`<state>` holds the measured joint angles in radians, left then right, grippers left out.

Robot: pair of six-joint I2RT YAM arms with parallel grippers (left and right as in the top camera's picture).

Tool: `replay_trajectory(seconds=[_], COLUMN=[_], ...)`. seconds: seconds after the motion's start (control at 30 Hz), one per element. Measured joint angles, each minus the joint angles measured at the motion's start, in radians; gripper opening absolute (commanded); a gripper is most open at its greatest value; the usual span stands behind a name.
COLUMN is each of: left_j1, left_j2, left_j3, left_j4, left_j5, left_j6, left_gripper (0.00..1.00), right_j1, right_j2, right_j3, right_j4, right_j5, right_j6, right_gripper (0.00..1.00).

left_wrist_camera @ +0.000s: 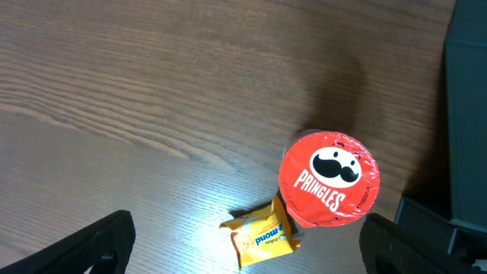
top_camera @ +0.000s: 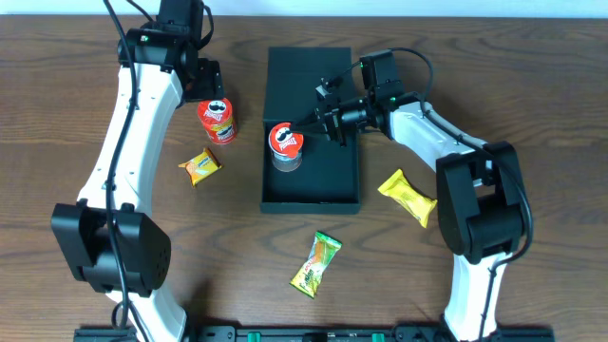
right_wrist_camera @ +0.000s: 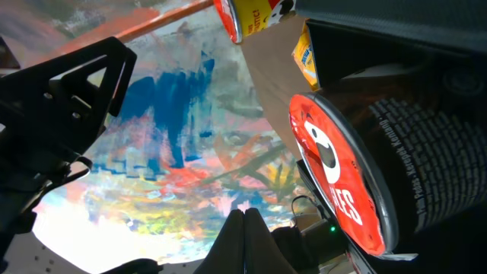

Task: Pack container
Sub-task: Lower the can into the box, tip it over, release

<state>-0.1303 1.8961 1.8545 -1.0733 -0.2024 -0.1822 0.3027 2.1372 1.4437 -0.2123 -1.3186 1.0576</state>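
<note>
Looking down from above, I see the dark green container (top_camera: 328, 180) lying open in the middle of the wooden table (top_camera: 494, 57), with a grey can (top_camera: 285, 145) with a red lid standing inside it near its left wall. My right gripper (right_wrist_camera: 244, 232) hangs over the container just beside that can, its fingers clenched together on nothing I can see. My left gripper (left_wrist_camera: 247, 228) hovers with fingers spread wide apart above a red can (top_camera: 218, 121) and a yellow packet (top_camera: 199, 167), both on the table left of the container.

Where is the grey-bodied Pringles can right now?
In the overhead view, the grey Pringles can stands in the container, close to its left edge. The red Pringles can stands outside, further left.
</note>
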Motion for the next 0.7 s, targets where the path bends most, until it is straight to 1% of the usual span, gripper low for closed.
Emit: replay_trajectory(seconds=[0.2, 0.7], left_j1=[0.0, 0.0], left_j2=[0.0, 0.0], left_j3=[0.0, 0.0], left_j4=[0.0, 0.0], left_j5=[0.0, 0.0], left_j6=[0.0, 0.0], left_gripper=[0.95, 0.95], right_j1=[0.0, 0.0], right_j2=[0.0, 0.0], right_j3=[0.0, 0.001], right_j4=[-0.034, -0.206], right_j5=[0.031, 0.157], right_j6=[-0.029, -0.161], right_gripper=[0.02, 0.02])
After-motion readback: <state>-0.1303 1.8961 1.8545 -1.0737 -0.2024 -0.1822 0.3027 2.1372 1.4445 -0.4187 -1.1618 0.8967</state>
